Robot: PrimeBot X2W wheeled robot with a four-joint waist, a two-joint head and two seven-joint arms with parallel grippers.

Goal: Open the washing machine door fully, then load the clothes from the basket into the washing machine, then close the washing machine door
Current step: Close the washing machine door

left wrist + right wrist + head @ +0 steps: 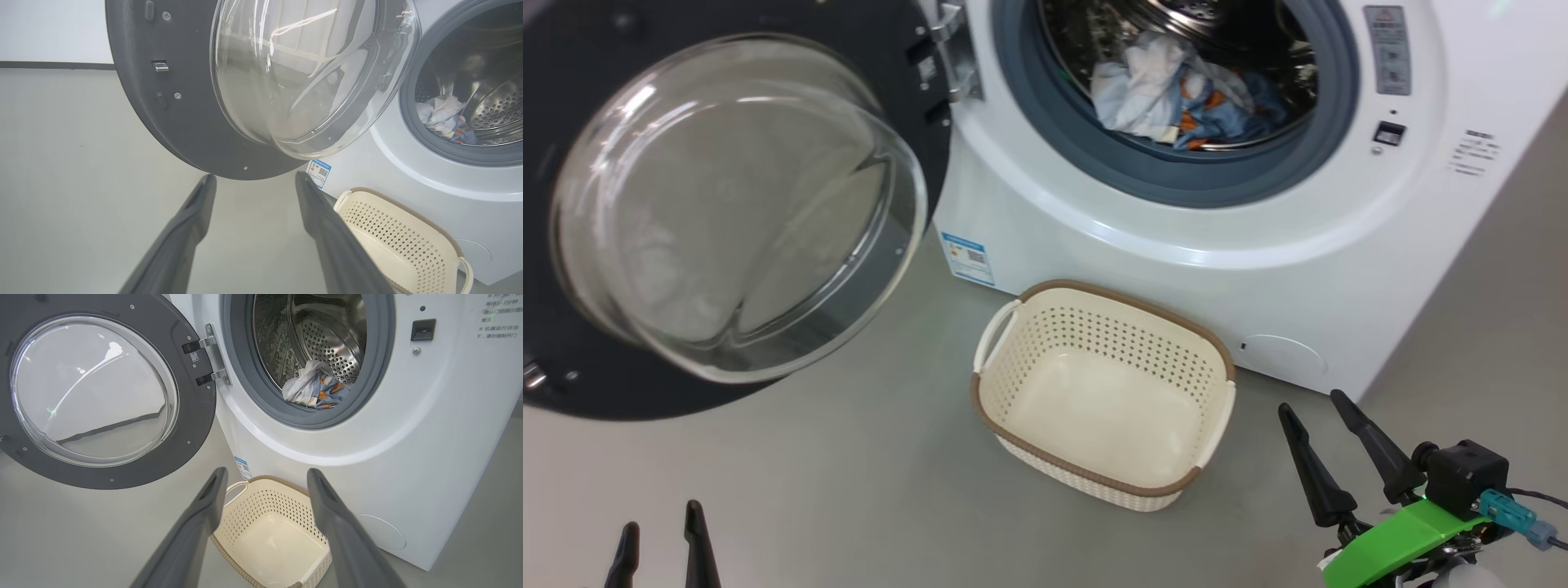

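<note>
Clothes (1168, 98) in the washing machine (1143, 237); washing machine door (735, 204) swung wide at left, judged rigid, heavy, slick: I would push its outer rim (605, 396), left gripper (662, 531) and right gripper (1312, 404) spread, empty.

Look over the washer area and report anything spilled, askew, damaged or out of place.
Nothing stands out. The clothes lie inside the drum of the washing machine, the basket sits upright and empty on the floor in front of it, and the washing machine door hangs wide open on its hinge. No spill or damage is visible.
</note>
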